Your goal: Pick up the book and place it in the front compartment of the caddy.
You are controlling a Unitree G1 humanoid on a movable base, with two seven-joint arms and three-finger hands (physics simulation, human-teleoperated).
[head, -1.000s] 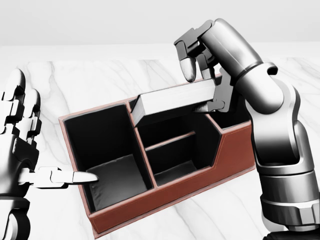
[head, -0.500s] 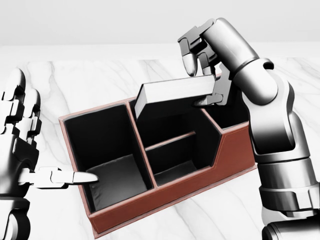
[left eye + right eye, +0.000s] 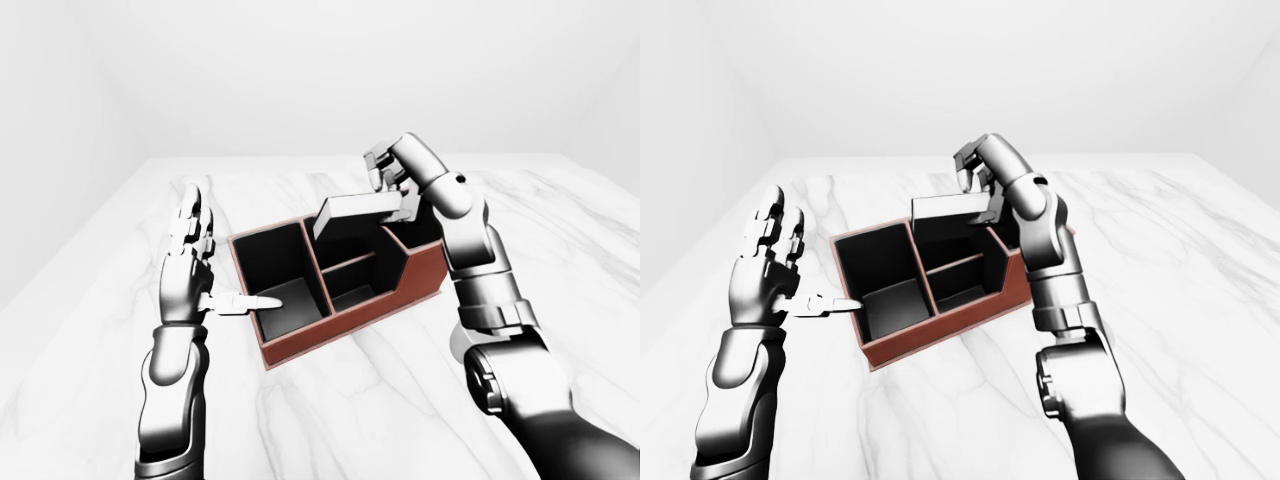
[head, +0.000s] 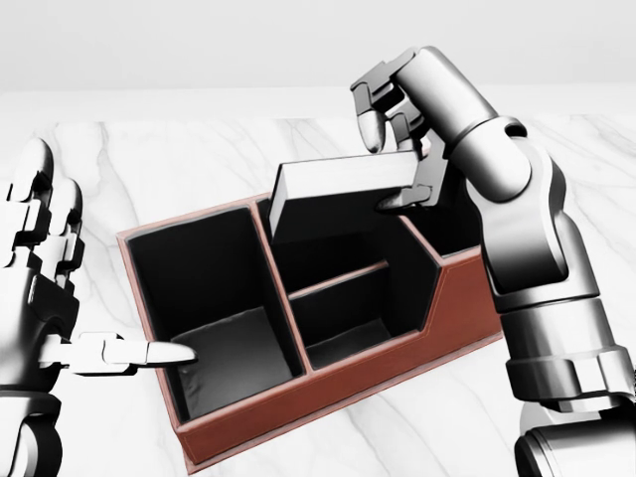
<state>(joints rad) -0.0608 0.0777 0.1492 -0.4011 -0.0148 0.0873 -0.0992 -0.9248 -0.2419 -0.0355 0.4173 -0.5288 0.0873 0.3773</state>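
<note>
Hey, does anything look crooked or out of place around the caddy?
Only the grey book: the right hand grips one end, holding it tilted above the red-brown caddy, not yet in any compartment. The left hand stays open beside the caddy.

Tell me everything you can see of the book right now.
The book is a plain grey-white slab with no visible title or markings. It is held in the air, slightly tilted, over the upper middle part of the red-brown caddy, not yet resting in any compartment as far as I can tell. The right robot hand grips its right end: one finger above, another under its lower edge. The left robot hand stays clear of it.
</note>
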